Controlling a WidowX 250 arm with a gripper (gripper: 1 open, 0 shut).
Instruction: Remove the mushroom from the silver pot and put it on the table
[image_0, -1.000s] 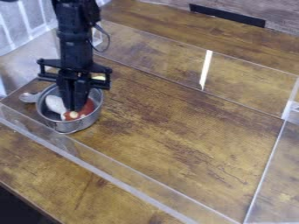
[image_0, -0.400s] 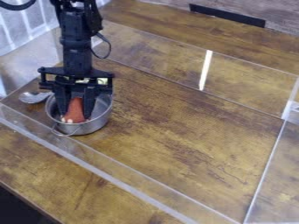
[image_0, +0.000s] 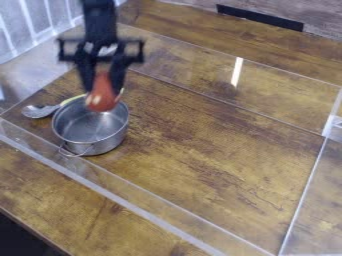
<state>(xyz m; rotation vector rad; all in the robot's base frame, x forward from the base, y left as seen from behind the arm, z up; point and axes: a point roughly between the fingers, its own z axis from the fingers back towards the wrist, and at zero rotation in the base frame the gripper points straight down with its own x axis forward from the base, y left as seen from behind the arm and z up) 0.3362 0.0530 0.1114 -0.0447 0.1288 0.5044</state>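
Clear acrylic walls (image_0: 127, 203) edge the brown wood-grain surface (image_0: 221, 130), whose bare wood stretches right of the silver pot (image_0: 91, 128). A metal spoon (image_0: 40, 109) lies just beside the pot. The blurred black arm (image_0: 99, 20) reaches down from above, its jaws (image_0: 100, 88) pinching the red-brown mushroom (image_0: 102, 97) above the pot's far rim.

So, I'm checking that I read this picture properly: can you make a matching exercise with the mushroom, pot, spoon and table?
1. mushroom
2. silver pot
3. spoon
4. table

A. brown, wood-grained
B. beside the pot, on its left in the picture
C. raised above the pot, red
D. round and shiny, with nothing seen inside it

Pairs: 1-C, 2-D, 3-B, 4-A
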